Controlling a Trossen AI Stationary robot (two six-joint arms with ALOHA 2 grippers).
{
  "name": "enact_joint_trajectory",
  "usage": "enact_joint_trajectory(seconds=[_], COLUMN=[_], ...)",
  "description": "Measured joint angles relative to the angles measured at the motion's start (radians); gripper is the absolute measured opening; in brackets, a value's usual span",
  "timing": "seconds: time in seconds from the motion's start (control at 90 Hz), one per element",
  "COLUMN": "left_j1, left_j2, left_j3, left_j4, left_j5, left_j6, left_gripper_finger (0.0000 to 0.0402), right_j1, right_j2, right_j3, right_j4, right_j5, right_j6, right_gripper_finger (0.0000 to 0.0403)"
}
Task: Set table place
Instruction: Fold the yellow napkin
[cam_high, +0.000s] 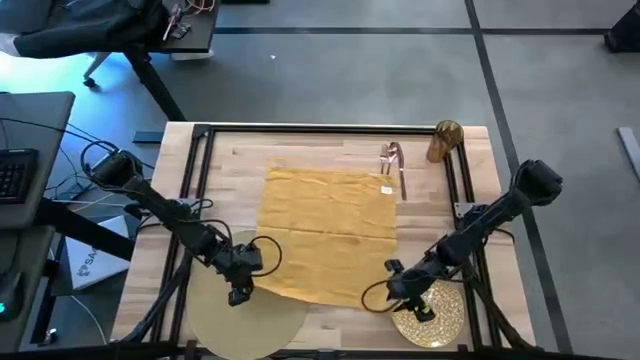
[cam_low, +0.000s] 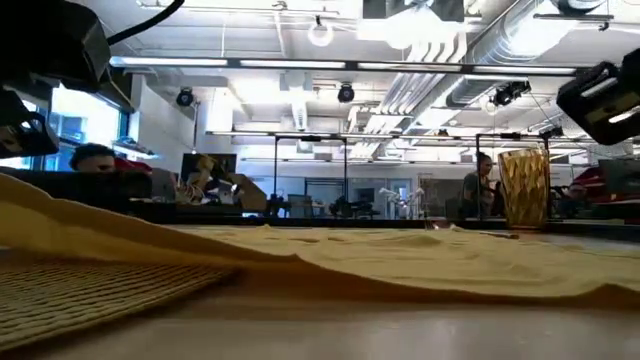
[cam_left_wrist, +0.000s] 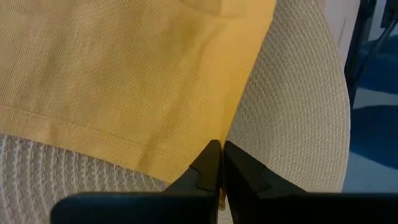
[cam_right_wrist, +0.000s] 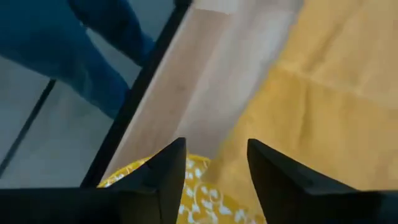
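High view: left gripper (cam_high: 240, 290) pinched closed over the placemat (cam_high: 245, 320) at lower left, napkin (cam_high: 328, 232) spread centrally. Right wrist view: right gripper (cam_right_wrist: 214, 163) parted above the gold plate (cam_right_wrist: 186, 196); lifting could snag napkin.

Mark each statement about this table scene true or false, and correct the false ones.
1. The napkin lies spread open. True.
2. The amber glass stands on the placemat. False: it stands at a far corner of the table.
3. The right hand hovers open over the gold plate. True.
4. The cutlery lies on the plate. False: it lies beside the napkin's far edge.
5. The left hand is wide open. False: its fingers are shut.
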Motion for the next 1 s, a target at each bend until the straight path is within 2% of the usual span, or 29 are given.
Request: enact_joint_trajectory(seconds=[0.222, 0.356, 0.556, 0.811, 1.0], left_j1=[0.000, 0.000, 0.000, 0.000, 0.008], left_j2=[0.000, 0.000, 0.000, 0.000, -0.034], left_j3=[0.000, 0.000, 0.000, 0.000, 0.035], left_j4=[0.001, 0.000, 0.000, 0.000, -0.023], left_j5=[0.000, 0.001, 0.009, 0.009, 0.007], left_j6=[0.005, 0.019, 0.011, -0.003, -0.042], left_gripper_finger=[0.0000, 0.0000, 0.0000, 0.0000, 0.0000], right_j1=[0.037, 0.051, 0.051, 0.051, 0.051], right_j2=[0.096, 0.127, 0.146, 0.145, 0.104], right_j3=[0.094, 0.118, 0.122, 0.124, 0.207], right_j4=[-0.170, -0.201, -0.228, -0.241, -0.411], right_j5=[0.008, 0.091, 0.128, 0.135, 0.163], right_j6=[-0.183, -0.261, -0.290, -0.291, -0.267], right_gripper_finger=[0.0163, 0.0145, 0.0100, 0.0009, 0.0001])
